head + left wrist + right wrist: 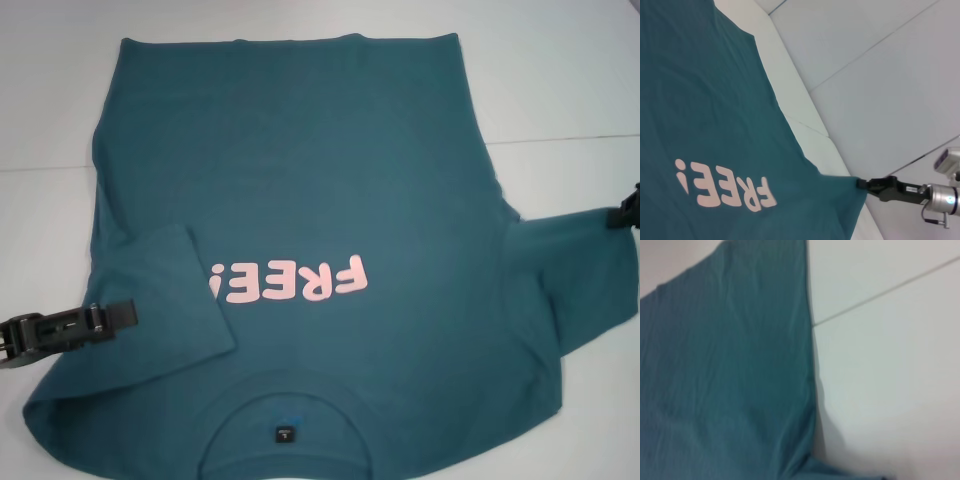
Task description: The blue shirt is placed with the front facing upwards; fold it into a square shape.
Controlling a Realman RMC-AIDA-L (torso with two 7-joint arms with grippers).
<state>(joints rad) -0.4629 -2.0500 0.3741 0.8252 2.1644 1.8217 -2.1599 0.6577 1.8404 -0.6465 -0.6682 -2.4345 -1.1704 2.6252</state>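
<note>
The blue shirt (300, 180) lies front up on the white table, collar and black tag (285, 434) nearest me, pink "FREE!" lettering (290, 282) upside down. Its left sleeve (160, 300) lies folded inward over the body. My left gripper (125, 318) reaches in from the left, over that folded sleeve's outer edge. My right gripper (622, 212) at the right edge is shut on the tip of the right sleeve (570, 270), which is drawn out to a point. The left wrist view shows this pinch by the right gripper (862, 183) and the lettering (725, 187). The right wrist view shows shirt cloth (730, 380) and the bare table beside it.
The white table (560, 80) has a thin seam line (570, 140) running across it to the right of the shirt. The shirt's hem lies at the far side. Bare table surrounds the shirt on the left, right and far sides.
</note>
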